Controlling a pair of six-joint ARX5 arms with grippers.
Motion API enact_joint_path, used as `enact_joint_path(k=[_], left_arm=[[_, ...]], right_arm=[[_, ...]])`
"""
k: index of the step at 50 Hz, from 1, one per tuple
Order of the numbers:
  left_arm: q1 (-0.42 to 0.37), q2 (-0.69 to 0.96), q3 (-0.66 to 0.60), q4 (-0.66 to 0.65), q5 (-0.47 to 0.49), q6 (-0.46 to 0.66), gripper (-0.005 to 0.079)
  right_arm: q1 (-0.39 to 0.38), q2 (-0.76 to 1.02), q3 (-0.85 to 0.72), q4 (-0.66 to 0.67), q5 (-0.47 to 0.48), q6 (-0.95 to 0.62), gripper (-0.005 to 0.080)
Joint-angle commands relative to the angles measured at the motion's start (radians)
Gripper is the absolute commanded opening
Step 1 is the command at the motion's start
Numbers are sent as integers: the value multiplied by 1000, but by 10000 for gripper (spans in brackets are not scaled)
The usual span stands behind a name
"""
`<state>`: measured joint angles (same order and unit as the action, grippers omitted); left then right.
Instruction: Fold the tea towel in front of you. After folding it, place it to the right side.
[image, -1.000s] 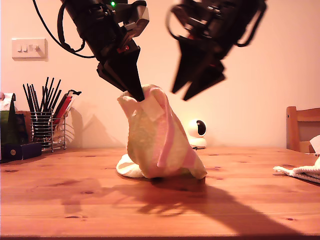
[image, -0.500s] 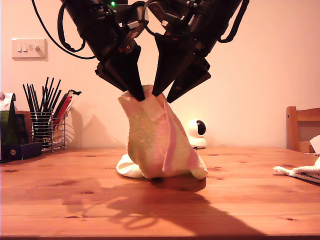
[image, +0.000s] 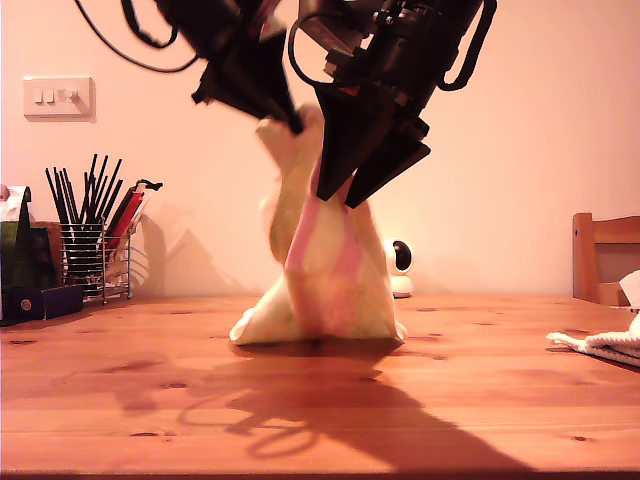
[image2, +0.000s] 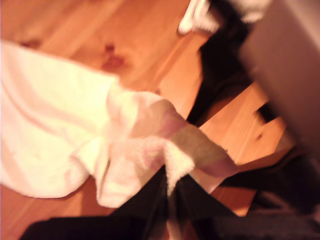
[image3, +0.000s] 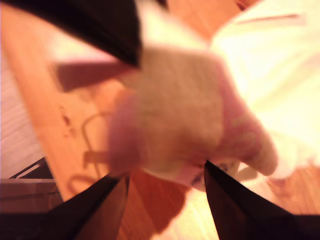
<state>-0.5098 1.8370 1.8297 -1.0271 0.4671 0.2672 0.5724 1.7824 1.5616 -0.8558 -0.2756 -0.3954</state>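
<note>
My first gripper (image: 292, 122) is clamped on the top of a cream and pink tea towel (image: 322, 270), which hangs to the wooden table (image: 300, 400). My second gripper (image: 345, 192), jaws apart, straddles the cloth just beside it.

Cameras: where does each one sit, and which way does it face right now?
Exterior view: low at table height, facing the wall; both arms reach down from above to the tea towel.
First wrist view: rides my first tool, looking along its shut jaws at the pinched towel.
Second wrist view: rides my second tool, looking between its open jaws at the towel.
Shared: all three show the towel and the table.
</note>
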Motion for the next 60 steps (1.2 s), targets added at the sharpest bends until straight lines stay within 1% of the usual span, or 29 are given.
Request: enact_joint_path(k=[1,11,18,25,31,32,36,43,51,55,60], left_arm=[[1,-6,-15,-10,9,-7,-21],[1,2,-15,-23,10,-7,-21],[6,16,-16,-26,-2,-6,-21],[12,28,-16,-30,3,-11,-21],[12,29,-16,-23,36,-42,-21],[12,29,-16,-24,40,-64,-21],[12,29,-16,-27,50,-95,-21],[13,35,-16,-33,52,-115,-21],[13,35,-16,-53,56,-138,-21],[13,35,-16,-58,91,-156,-21],[23,35,-16,-61,134,-164,-21]], right_arm=[[17,21,-8,5,2,15,428],[18,21,-7,-34,-9,45,428],[17,5,-7,-74,-60,60,428],[16,-35,-7,-69,-80,84,428],[16,-43,-7,-55,-79,114,428],[15,-43,-7,-55,-79,118,428],[14,-43,-7,-51,-63,140,428],[15,-45,-7,-51,-44,169,428],[14,-45,-7,-48,34,204,428],[14,-45,-7,-37,77,206,423],[14,-45,-7,-16,106,213,420]])
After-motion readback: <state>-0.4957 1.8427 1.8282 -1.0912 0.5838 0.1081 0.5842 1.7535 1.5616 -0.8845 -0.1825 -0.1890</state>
